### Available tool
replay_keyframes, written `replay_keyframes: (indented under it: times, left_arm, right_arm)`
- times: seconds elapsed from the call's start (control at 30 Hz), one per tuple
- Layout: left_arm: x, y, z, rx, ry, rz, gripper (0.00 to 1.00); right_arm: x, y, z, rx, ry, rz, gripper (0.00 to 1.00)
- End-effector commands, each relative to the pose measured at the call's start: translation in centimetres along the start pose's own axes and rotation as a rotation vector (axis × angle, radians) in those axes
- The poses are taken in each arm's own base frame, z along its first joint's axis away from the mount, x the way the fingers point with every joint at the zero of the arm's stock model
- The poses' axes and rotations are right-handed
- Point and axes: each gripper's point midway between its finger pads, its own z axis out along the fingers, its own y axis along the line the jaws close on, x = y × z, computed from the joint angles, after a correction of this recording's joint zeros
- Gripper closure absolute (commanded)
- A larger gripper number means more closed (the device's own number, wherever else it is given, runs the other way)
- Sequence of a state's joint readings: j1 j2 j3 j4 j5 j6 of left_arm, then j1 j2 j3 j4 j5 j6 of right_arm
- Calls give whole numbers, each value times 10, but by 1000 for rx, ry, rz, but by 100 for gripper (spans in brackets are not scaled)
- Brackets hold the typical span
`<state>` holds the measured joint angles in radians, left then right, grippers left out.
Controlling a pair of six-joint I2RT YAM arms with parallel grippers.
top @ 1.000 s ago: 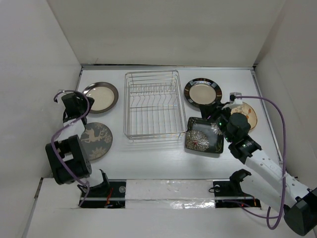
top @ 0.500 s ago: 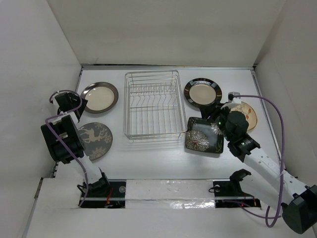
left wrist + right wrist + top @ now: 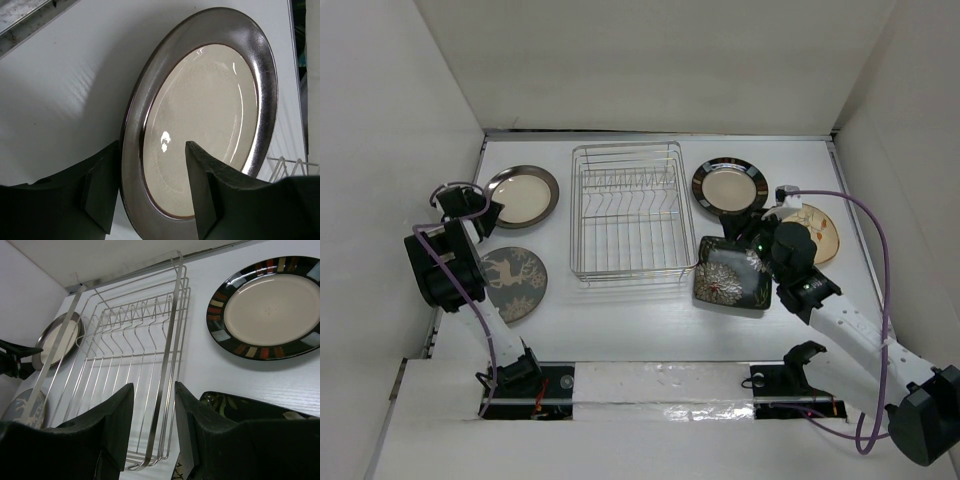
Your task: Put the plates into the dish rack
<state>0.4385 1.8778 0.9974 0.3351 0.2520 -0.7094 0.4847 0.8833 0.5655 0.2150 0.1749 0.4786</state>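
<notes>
White tabletop, white walls. At far left the left gripper (image 3: 152, 155) is open, one finger on each side of the rim of the steel-rimmed plate (image 3: 522, 196). The deer-patterned plate (image 3: 512, 283) lies nearer. At centre, the dish rack (image 3: 627, 212) holds 0 of 5 plates. On its right lie the dark-rimmed plate (image 3: 730, 186), black square plate (image 3: 732, 273) and floral plate (image 3: 817, 232). The right gripper (image 3: 154, 390) hovers open and empty above the square one.
</notes>
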Motion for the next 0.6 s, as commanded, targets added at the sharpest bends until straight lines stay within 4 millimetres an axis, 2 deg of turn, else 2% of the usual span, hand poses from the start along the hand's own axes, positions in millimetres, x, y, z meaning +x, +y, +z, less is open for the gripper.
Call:
replay_keyframes:
  times: [0.0, 0.17, 0.23, 0.27, 0.37, 0.43, 0.47, 0.57]
  left_arm:
    - [-15, -22, 3, 76, -29, -2, 52]
    - [-7, -19, 9, 91, -10, -37, 57]
    - [-3, -17, 11, 96, 0, -42, 63]
    - [-3, -18, 11, 99, -3, -43, 71]
    - [-4, -13, 11, 80, -22, -47, 78]
    - [-4, -10, 11, 76, -33, -51, 93]
    - [-6, -13, 9, 90, -46, -54, 100]
    - [-17, -31, -4, 160, -93, -55, 100]
  right_arm:
    - [-22, 10, 1, -24, -56, 0, 56]
    - [-24, 9, 0, -21, -61, -2, 56]
    - [-24, 10, 0, -24, -59, -2, 56]
    - [-24, 11, 0, -31, -59, -2, 56]
    - [-25, 14, -2, -44, -57, -1, 56]
    - [-26, 14, -3, -42, -61, -1, 56]
    - [-27, 14, -3, -44, -64, -2, 56]
    - [-28, 15, -5, -52, -66, -4, 56]
